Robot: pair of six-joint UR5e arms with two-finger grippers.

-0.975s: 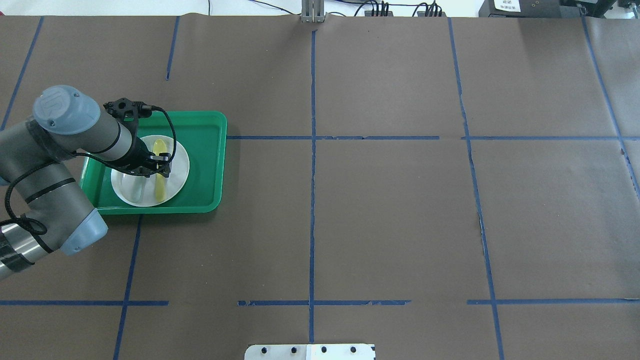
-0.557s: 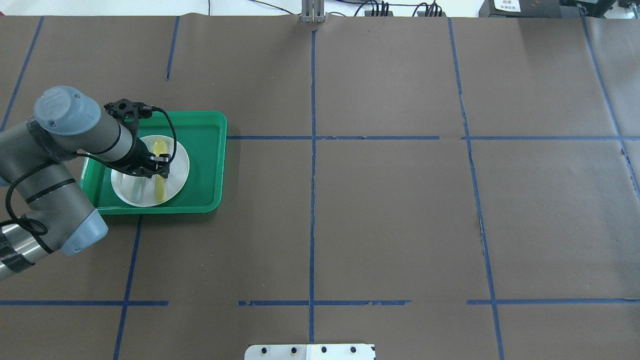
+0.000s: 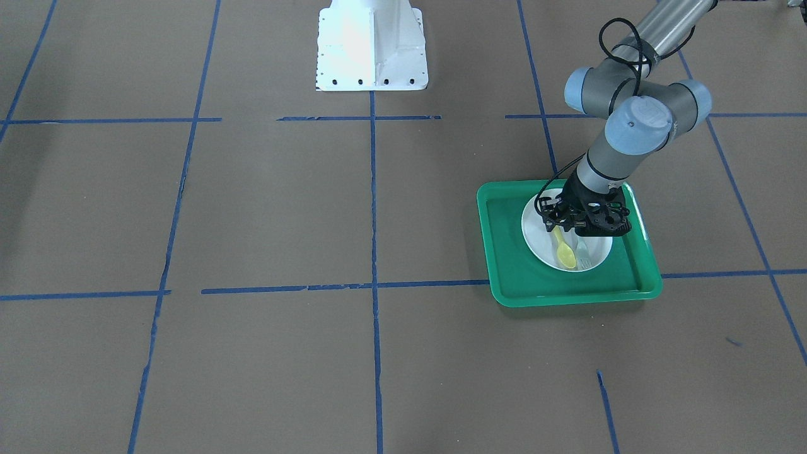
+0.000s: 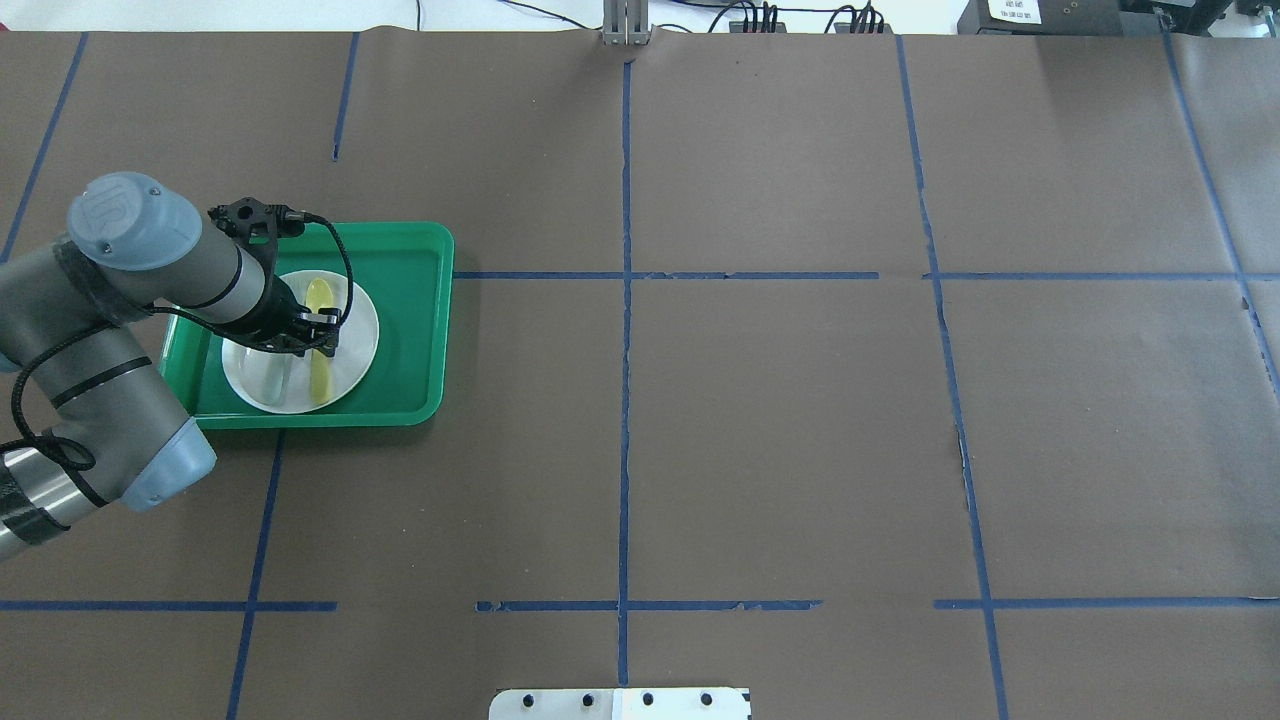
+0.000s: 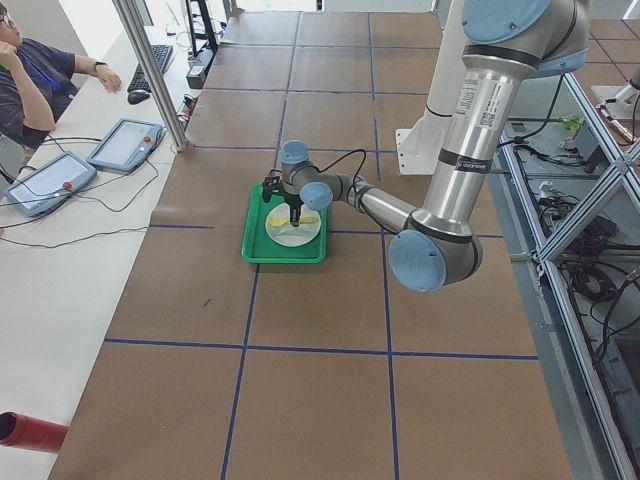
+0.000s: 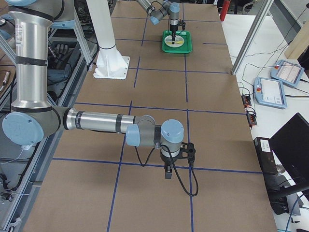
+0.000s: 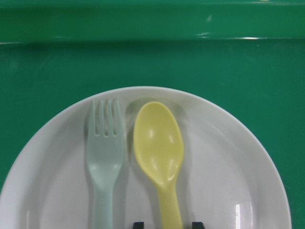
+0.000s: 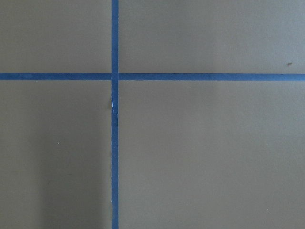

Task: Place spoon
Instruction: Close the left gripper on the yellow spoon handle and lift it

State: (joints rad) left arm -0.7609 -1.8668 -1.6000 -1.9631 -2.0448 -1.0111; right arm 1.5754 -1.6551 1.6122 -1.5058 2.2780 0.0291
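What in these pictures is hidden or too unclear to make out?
1. Spoon and fork handles: ends cut off by the left wrist view's bottom edge; in the overhead view the left gripper covers part of each.
2. Right gripper: seen only in the exterior right view, too small to tell open or shut.
3. Plate: lower part cut off by the same wrist-view edge.
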